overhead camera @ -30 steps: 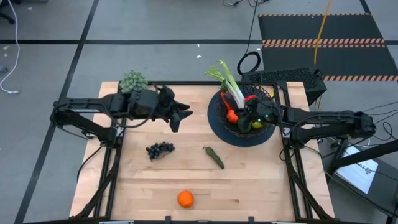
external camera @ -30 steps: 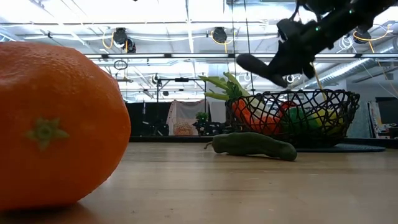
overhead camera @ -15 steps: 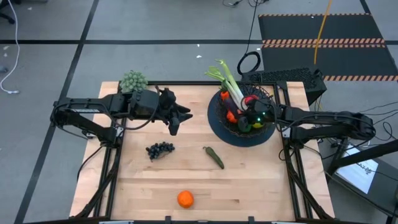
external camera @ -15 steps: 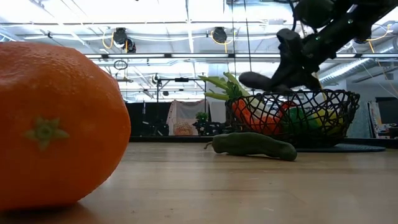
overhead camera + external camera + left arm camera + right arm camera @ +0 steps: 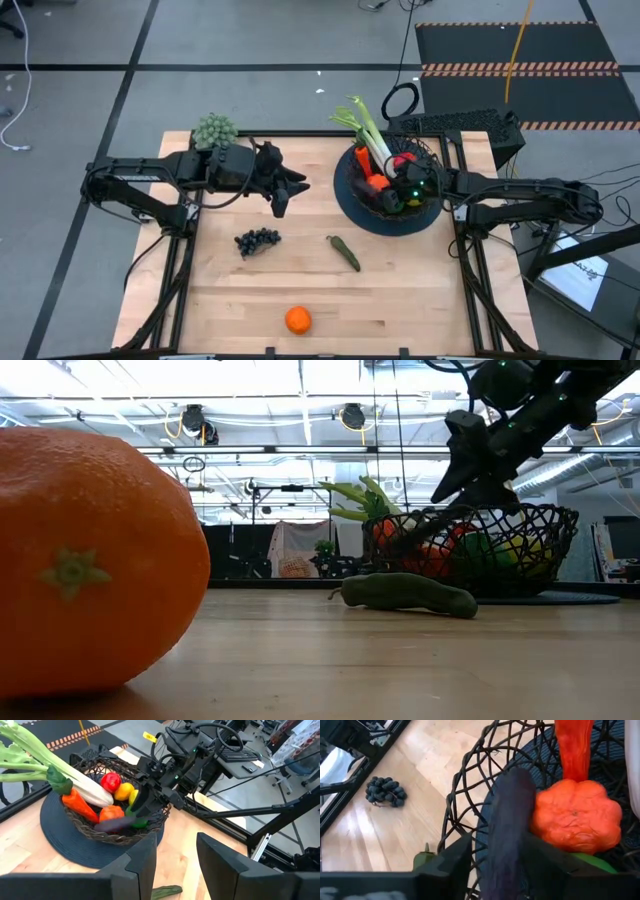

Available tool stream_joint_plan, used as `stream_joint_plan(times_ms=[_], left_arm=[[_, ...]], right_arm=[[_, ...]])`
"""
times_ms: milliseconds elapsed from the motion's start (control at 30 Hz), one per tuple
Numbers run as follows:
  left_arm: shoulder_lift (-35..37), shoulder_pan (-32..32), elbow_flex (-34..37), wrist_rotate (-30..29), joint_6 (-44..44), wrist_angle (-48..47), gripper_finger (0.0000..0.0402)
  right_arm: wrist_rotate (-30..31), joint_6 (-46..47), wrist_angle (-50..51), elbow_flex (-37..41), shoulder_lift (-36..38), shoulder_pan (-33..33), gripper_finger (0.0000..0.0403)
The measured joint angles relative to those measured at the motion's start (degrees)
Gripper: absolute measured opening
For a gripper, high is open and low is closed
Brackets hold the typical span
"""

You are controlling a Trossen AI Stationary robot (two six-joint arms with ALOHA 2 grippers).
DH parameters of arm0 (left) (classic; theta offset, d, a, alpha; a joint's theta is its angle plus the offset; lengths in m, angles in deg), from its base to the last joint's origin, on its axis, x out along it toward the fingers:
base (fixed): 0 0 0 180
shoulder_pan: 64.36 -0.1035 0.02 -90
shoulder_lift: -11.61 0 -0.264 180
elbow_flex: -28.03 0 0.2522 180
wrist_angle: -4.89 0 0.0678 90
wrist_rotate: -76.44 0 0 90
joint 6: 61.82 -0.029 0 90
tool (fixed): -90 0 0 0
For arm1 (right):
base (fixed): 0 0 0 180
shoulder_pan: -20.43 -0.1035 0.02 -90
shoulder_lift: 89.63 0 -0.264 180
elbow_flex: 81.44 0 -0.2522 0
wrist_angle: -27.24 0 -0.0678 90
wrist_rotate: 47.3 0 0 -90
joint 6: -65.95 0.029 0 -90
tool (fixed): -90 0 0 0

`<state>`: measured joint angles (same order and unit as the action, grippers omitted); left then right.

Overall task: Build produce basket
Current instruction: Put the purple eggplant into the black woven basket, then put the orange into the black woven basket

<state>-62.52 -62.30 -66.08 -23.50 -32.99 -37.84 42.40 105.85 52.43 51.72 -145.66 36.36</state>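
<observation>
Most produce sits in the basket (image 5: 352,205), the right gripper (image 5: 492,852) is letting go of the eggplant (image 5: 506,825) inside it; the left gripper (image 5: 174,865) hangs open and empty, green cluster, grapes (image 5: 257,240), pickle (image 5: 344,252) and orange (image 5: 297,319) remain on the table (image 5: 420,290).

Produce basket, partly filled; four items outside it.

The basket (image 5: 388,185), a round black wire-mesh bowl, sits upper right of centre in the high view. Inside: leek (image 5: 366,131) with leaves overhanging the upper-left rim, carrot (image 5: 80,806), tomato (image 5: 110,782), lemon (image 5: 123,791), an orange fruit (image 5: 576,816) and the purple eggplant (image 5: 506,827) lying against the rim. Outside, on the desk: green cluster at the upper-left corner, dark grapes (image 5: 257,240) left of centre, green pickle (image 5: 344,252) at centre, orange (image 5: 297,319) at lower centre, all well apart.
</observation>
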Motion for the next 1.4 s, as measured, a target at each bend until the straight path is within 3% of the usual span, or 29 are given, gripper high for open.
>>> stream_joint_plan(times_ms=[267, 600, 933, 1233, 1400], left_arm=[[0.00, 1.62, 0.00, 0.41, 1.50, -0.31, 0.0141], [-0.08, 5.51, 0.32, 0.94, 3.15, -11.28, 0.0141], [-1.71, 9.79, 0.43, 1.09, 3.27, -15.11, 0.0141], [-4.11, 13.36, 0.38, 0.93, 2.58, -16.25, 0.0141], [-5.75, 16.57, 0.41, 1.05, 3.07, -15.59, 0.0165]], right_arm=[[-0.05, 1.86, -2.66, 0.00, 3.61, 0.00, 0.0212], [-0.23, 5.93, -13.90, -0.02, 9.11, -1.60, 0.0211], [0.53, 8.27, -18.06, -0.04, 10.05, -10.38, 0.0210], [7.05, 9.64, -17.95, -0.04, 9.88, -19.49, 0.0210], [9.55, 10.45, -17.82, -0.04, 9.89, -22.83, 0.0210]])
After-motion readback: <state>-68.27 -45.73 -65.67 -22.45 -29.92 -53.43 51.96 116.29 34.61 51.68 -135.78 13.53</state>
